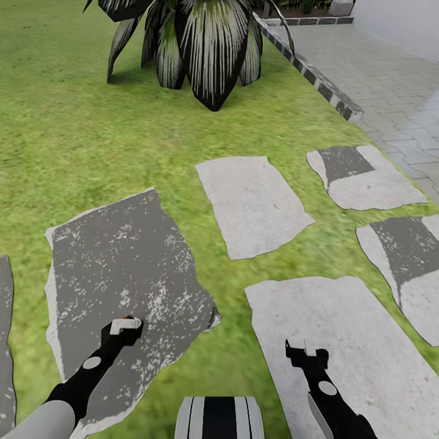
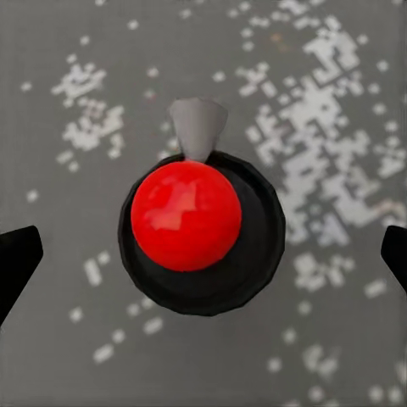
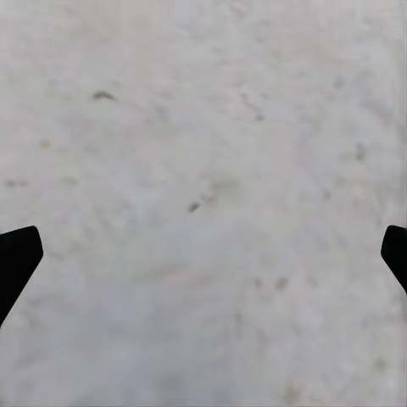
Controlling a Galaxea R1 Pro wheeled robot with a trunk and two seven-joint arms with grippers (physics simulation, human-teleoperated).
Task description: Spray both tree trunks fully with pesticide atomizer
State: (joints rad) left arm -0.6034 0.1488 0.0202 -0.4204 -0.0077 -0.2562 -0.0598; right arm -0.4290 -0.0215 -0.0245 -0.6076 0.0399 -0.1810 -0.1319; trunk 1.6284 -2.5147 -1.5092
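The left gripper (image 1: 125,326) hangs over a dark grey, white-flecked stepping stone (image 1: 122,268) set in the green grass floor (image 1: 73,140). It is open above the pesticide atomizer (image 2: 199,229), a small dark bottle with a red cap and pale nozzle. A spiky dark palm (image 1: 195,42) stands ahead. The right gripper (image 1: 303,352) hovers wide open over a pale grey stone slab (image 1: 353,341), holding nothing.

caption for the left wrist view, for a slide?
Left gripper is open over the pesticide atomizer, red cap toward camera, above a dark speckled stepping stone.
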